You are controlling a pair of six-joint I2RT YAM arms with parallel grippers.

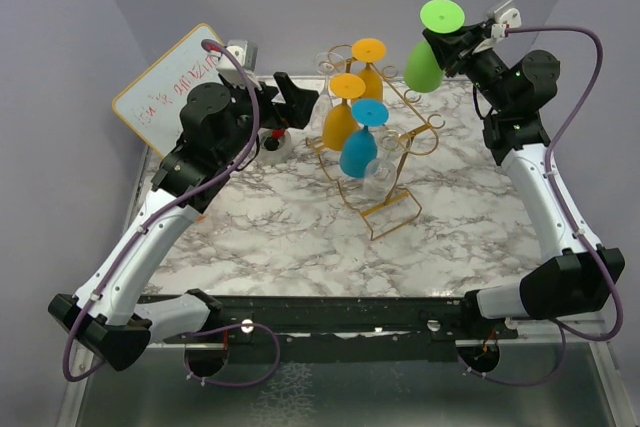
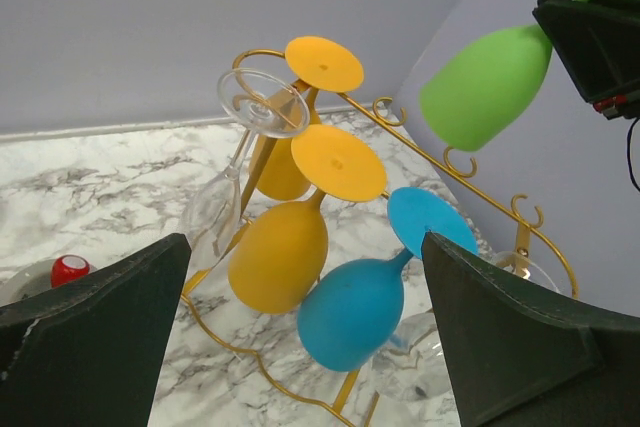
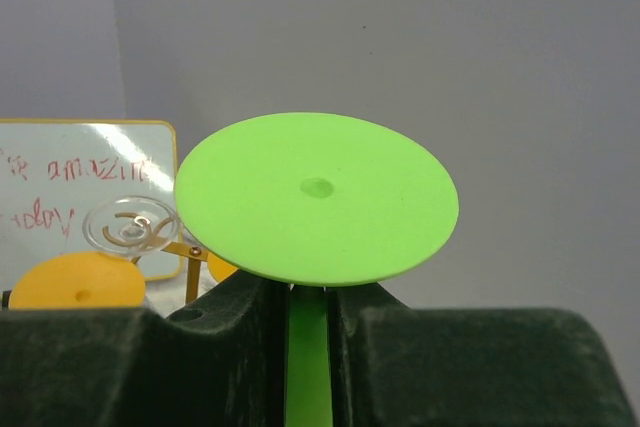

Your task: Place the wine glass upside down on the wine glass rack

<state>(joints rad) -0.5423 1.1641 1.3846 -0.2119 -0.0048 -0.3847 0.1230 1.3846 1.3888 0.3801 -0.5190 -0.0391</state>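
Observation:
The green wine glass [image 1: 424, 65] hangs upside down in the air, foot up and bowl down, above the back right of the wine glass rack [image 1: 395, 209]. My right gripper [image 1: 452, 45] is shut on its stem, just under the round green foot [image 3: 316, 197]; in the right wrist view the right gripper [image 3: 308, 297] pinches the thin stem between both pads. The left wrist view shows the green bowl [image 2: 485, 87] above the rack's right arm [image 2: 470, 187]. My left gripper [image 1: 290, 97] is open and holds nothing, left of the rack; its wide-apart fingers frame the hanging glasses, left gripper [image 2: 300, 277].
Two orange glasses [image 1: 342, 122] [image 1: 368, 67] and a blue glass [image 1: 360, 152] hang upside down on the rack, with a clear glass [image 2: 262, 102] beside them. A whiteboard [image 1: 165, 87] leans at the back left. A small white and red object [image 1: 272, 142] sits under the left gripper.

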